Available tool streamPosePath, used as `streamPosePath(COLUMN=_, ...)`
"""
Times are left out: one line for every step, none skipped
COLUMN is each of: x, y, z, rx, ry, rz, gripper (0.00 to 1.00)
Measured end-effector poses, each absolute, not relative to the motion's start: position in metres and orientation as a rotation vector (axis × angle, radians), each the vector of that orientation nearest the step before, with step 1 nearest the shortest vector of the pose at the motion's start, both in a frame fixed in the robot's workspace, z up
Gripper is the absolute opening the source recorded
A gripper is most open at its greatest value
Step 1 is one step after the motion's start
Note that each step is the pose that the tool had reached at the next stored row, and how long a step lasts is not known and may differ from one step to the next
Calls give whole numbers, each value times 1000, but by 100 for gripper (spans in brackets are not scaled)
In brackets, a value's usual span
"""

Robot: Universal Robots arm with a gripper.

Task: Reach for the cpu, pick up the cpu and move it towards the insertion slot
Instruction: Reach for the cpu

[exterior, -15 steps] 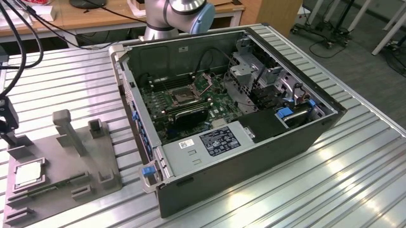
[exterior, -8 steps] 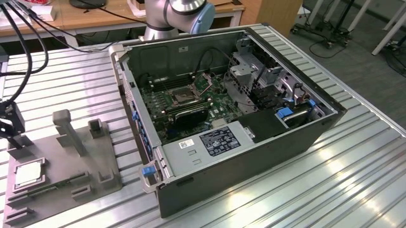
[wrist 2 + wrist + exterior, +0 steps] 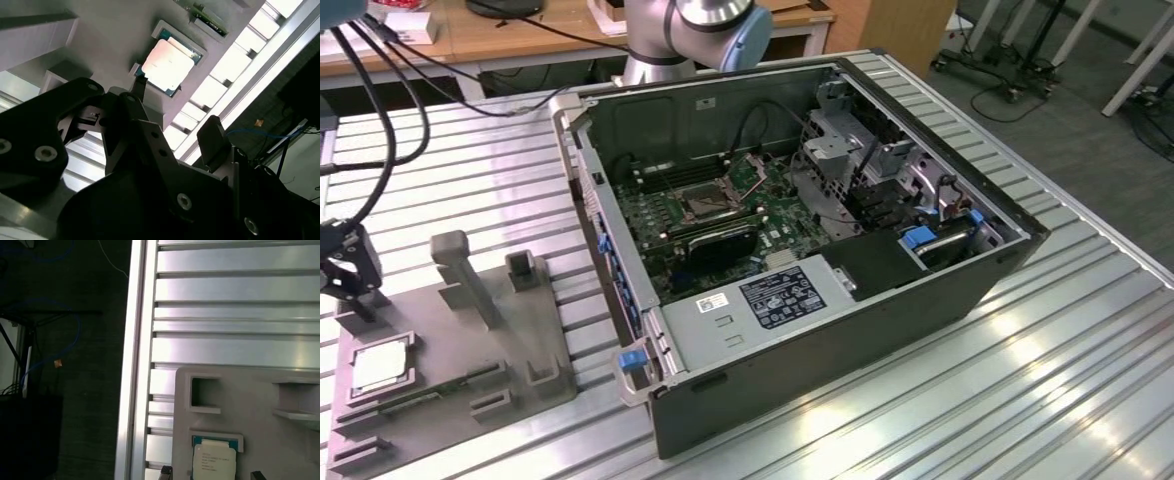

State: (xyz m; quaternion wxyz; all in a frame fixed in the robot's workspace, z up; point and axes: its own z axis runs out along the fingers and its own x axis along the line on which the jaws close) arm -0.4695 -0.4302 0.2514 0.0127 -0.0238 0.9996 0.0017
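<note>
The cpu [image 3: 380, 365] lies flat in a square recess of the grey fixture plate [image 3: 454, 400] at the exterior view's left. Its silvery face also shows in the second wrist view [image 3: 167, 62] and in the first wrist view [image 3: 214, 460]. My gripper [image 3: 350, 275] hangs just above and beside the chip. In the second wrist view the gripper [image 3: 175, 107] is open, its two dark fingers [image 3: 215, 135] spread with nothing between them and clear of the chip. The insertion slot [image 3: 700, 205] sits on the motherboard inside the open computer case [image 3: 881, 290].
The fixture plate carries upright grey blocks [image 3: 464, 275] close to the gripper. The ribbed metal table [image 3: 1014, 380] runs under everything, and its edge [image 3: 132, 365] passes near the plate. Black cables [image 3: 374, 110] hang from the arm, whose base [image 3: 700, 30] stands behind the case.
</note>
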Motion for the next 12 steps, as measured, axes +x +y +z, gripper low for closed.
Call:
streamPosePath(x=-469, y=-430, z=250, rx=-74, ry=3115, rz=1, gripper=68)
streamPosePath(x=-469, y=-430, z=249, rx=-74, ry=3115, rz=1, gripper=68)
streamPosePath(x=-469, y=-430, z=247, rx=-74, ry=3115, rz=1, gripper=68)
streamPosePath(x=-468, y=-430, z=245, rx=-74, ry=3115, rz=1, gripper=68)
streamPosePath(x=-467, y=-430, z=244, rx=-73, ry=3115, rz=2, gripper=68)
streamPosePath(x=-466, y=-430, z=242, rx=-69, ry=3116, rz=2, gripper=68)
streamPosePath(x=-465, y=-430, z=240, rx=-64, ry=3116, rz=2, gripper=68)
streamPosePath(x=-464, y=-430, z=239, rx=-61, ry=3116, rz=2, gripper=68)
streamPosePath(x=-464, y=-430, z=238, rx=-59, ry=3116, rz=2, gripper=68)
streamPosePath(x=-463, y=-430, z=237, rx=-57, ry=3116, rz=2, gripper=68)
streamPosePath(x=-463, y=-430, z=235, rx=-56, ry=3116, rz=2, gripper=68)
streamPosePath(x=-463, y=-430, z=234, rx=-56, ry=3116, rz=2, gripper=68)
